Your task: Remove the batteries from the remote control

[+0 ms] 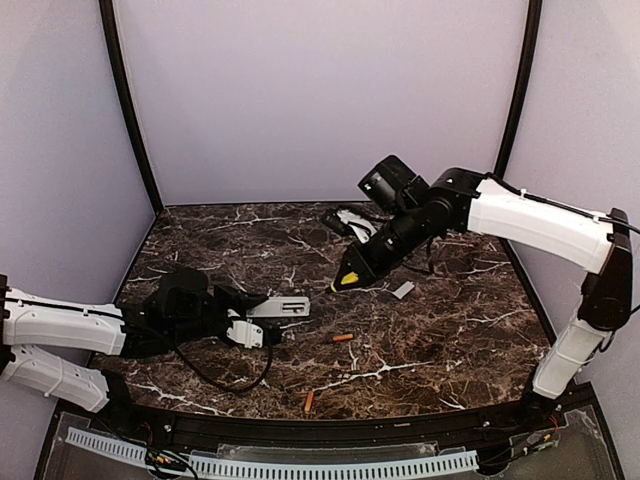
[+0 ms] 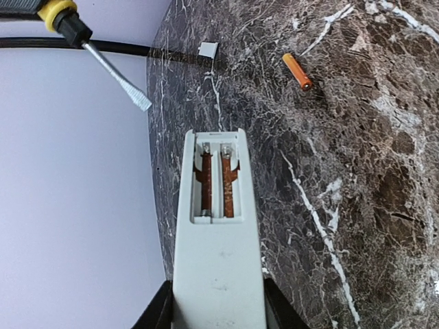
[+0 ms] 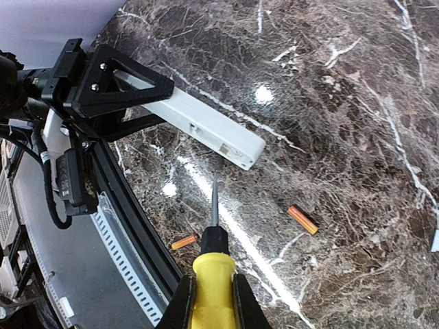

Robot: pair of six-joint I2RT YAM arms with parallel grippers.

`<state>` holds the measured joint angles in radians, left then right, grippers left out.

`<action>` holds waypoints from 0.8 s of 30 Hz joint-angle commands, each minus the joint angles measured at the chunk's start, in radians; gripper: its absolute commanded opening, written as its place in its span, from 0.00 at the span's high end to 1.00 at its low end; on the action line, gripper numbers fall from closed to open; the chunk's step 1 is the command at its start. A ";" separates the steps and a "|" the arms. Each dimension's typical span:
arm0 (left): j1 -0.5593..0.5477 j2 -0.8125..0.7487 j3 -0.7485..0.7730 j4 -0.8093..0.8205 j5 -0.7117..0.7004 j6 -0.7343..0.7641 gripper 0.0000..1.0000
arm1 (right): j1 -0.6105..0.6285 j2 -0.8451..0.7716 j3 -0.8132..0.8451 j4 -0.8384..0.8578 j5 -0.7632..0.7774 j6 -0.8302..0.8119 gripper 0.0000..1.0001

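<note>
My left gripper (image 1: 255, 312) is shut on the near end of the white remote control (image 1: 285, 307) and holds it level, back side up (image 2: 216, 253). The battery bay (image 2: 217, 184) is uncovered, with two narrow brown strips inside. Two orange batteries lie on the marble: one (image 1: 342, 338) to the right of the remote's tip, one (image 1: 309, 400) near the front edge. Both also show in the right wrist view (image 3: 302, 219) (image 3: 184, 241). My right gripper (image 1: 372, 258) is shut on a yellow-handled screwdriver (image 3: 214, 288). Its blade (image 3: 214, 199) is in the air, short of the remote's tip (image 3: 243, 152).
The small grey cover piece (image 1: 403, 290) lies right of the screwdriver; it also shows in the left wrist view (image 2: 208, 49). A white and black camera mount sits on the wrist of the right arm. Purple walls close in the back and sides. A black rail (image 3: 130, 205) runs along the front.
</note>
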<state>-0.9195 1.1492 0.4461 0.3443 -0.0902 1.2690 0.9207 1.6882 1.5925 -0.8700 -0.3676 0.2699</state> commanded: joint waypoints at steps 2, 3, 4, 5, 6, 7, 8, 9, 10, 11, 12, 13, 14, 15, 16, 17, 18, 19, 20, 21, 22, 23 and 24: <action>0.008 0.016 0.061 0.021 -0.077 -0.075 1.00 | -0.024 -0.128 -0.115 0.065 0.174 0.033 1.00; 0.007 0.020 0.070 0.023 -0.100 -0.087 1.00 | -0.026 -0.147 -0.140 0.084 0.206 0.044 1.00; 0.008 0.020 0.073 0.026 -0.122 -0.095 1.00 | -0.026 -0.163 -0.160 0.103 0.240 0.052 1.00; 0.007 0.022 0.080 0.033 -0.131 -0.120 1.00 | -0.026 -0.176 -0.181 0.119 0.277 0.058 1.00; 0.007 0.020 0.084 0.033 -0.146 -0.135 1.00 | -0.027 -0.190 -0.201 0.135 0.311 0.066 1.00; 0.007 0.015 0.093 0.028 -0.150 -0.176 1.00 | -0.028 -0.203 -0.220 0.149 0.350 0.075 1.00; 0.007 0.012 0.099 0.022 -0.152 -0.203 1.00 | -0.029 -0.218 -0.243 0.168 0.390 0.081 1.00; 0.006 0.002 0.116 0.005 -0.150 -0.269 1.00 | -0.028 -0.232 -0.264 0.188 0.426 0.089 1.00; 0.005 -0.003 0.126 -0.008 -0.146 -0.315 1.00 | -0.028 -0.244 -0.285 0.206 0.470 0.096 1.00; 0.006 -0.012 0.145 -0.027 -0.147 -0.413 1.00 | -0.028 -0.259 -0.309 0.231 0.488 0.100 1.00; 0.006 -0.019 0.157 -0.036 -0.164 -0.467 1.00 | -0.028 -0.281 -0.335 0.261 0.516 0.102 1.00; 0.005 -0.021 0.184 -0.066 -0.176 -0.579 1.00 | -0.028 -0.295 -0.367 0.290 0.541 0.107 1.00; 0.006 -0.021 0.198 -0.082 -0.212 -0.631 1.00 | -0.028 -0.311 -0.398 0.321 0.563 0.112 1.00; 0.006 -0.019 0.221 -0.115 -0.230 -0.727 1.00 | -0.028 -0.325 -0.430 0.356 0.582 0.120 1.00; 0.004 -0.015 0.233 -0.134 -0.267 -0.768 1.00 | -0.028 -0.338 -0.464 0.385 0.603 0.128 1.00; 0.004 -0.012 0.252 -0.173 -0.282 -0.848 1.00 | -0.028 -0.349 -0.492 0.414 0.621 0.134 1.00; 0.005 -0.008 0.259 -0.191 -0.307 -0.919 1.00 | -0.028 -0.356 -0.517 0.439 0.638 0.138 1.00; 0.004 -0.007 0.267 -0.219 -0.318 -0.953 1.00 | -0.028 -0.362 -0.546 0.468 0.657 0.145 1.00; 0.004 -0.005 0.270 -0.241 -0.342 -1.022 1.00 | -0.029 -0.367 -0.564 0.487 0.674 0.152 1.00; 0.004 -0.005 0.269 -0.249 -0.350 -1.056 1.00 | -0.028 -0.367 -0.581 0.505 0.692 0.159 1.00; 0.004 -0.006 0.266 -0.257 -0.366 -1.119 1.00 | -0.028 -0.367 -0.593 0.525 0.709 0.165 1.00; 0.004 -0.007 0.256 -0.259 -0.390 -1.149 1.00 | -0.028 -0.364 -0.606 0.542 0.727 0.170 1.00; 0.004 -0.008 0.246 -0.260 -0.406 -1.213 1.00 | -0.028 -0.359 -0.616 0.557 0.745 0.178 1.00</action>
<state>-0.9180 1.1591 0.7025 0.1711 -0.3920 0.3595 0.8967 1.3350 1.0210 -0.4610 0.2573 0.4030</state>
